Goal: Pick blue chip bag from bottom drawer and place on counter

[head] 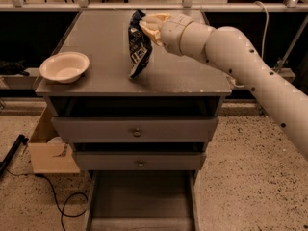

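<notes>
The gripper (148,26) is hanging over the middle rear of the counter (101,37), its pale fingers (155,22) pinching the top edge of the blue chip bag (139,49). The bag is standing nearly upright, and its lower tip is touching the counter surface or sitting just above it. A white bowl (64,67) is sitting near the counter's left front corner, well apart from the bag. Below, the bottom drawer (142,201) is standing pulled out, showing its bare grey floor.

Crinkled glossy-foil blue chip bag (139,52); smooth semi-gloss counter (96,47); pale matt claw (151,26) above counter, pinching bag top.
</notes>
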`<state>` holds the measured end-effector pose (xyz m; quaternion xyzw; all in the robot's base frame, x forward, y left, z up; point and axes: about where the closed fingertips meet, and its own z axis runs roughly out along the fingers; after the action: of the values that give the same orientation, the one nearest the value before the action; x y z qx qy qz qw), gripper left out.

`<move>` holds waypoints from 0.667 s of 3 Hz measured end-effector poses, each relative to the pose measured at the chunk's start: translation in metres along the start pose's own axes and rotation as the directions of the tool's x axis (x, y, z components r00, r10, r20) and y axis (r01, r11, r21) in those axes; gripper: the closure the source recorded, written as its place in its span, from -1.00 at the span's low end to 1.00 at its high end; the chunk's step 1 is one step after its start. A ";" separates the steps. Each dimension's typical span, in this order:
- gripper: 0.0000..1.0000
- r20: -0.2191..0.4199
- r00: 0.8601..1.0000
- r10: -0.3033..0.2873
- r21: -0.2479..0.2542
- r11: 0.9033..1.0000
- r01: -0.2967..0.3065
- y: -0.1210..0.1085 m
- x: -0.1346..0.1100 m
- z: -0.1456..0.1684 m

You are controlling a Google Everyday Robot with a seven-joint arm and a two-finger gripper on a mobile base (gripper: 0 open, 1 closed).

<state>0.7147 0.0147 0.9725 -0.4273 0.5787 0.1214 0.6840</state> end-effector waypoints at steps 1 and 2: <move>-0.15 0.000 1.000 0.000 0.000 1.000 0.000 0.000 0.000 0.000; -0.62 0.000 1.000 0.000 0.000 1.000 0.000 0.000 0.000 0.000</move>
<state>0.7147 0.0147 0.9725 -0.4273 0.5786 0.1214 0.6840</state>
